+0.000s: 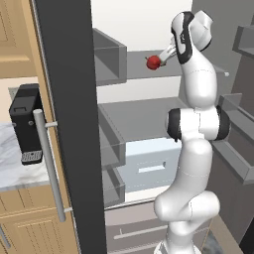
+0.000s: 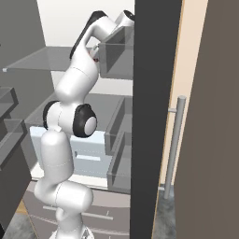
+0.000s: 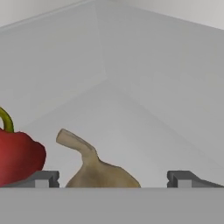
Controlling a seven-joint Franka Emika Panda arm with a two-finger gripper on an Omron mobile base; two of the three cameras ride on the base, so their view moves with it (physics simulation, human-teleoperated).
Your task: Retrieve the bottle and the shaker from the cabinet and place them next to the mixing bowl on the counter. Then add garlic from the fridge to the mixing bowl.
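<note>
The fridge stands open, its dark grey door (image 1: 69, 124) swung out with a long silver handle (image 1: 49, 163). My arm reaches onto an upper grey shelf (image 1: 141, 72). A tan garlic (image 3: 98, 170) bulb with a bent stem lies on the shelf floor, right in front of my open gripper (image 3: 113, 178) and between its fingertips (image 3: 41, 178), left of centre. Nothing is held. The gripper (image 1: 162, 55) sits just beside a red pepper (image 1: 153, 61). A strip of the marble counter (image 1: 10, 163) shows at the left. The bottle, shaker and mixing bowl are out of view.
The red pepper (image 3: 19, 157) with a yellow-green stem lies close to the left of the garlic. Grey door bins (image 2: 116, 58) hang beside the hand. A pale drawer (image 1: 149, 166) sits below. A black appliance (image 1: 27, 124) stands on the counter.
</note>
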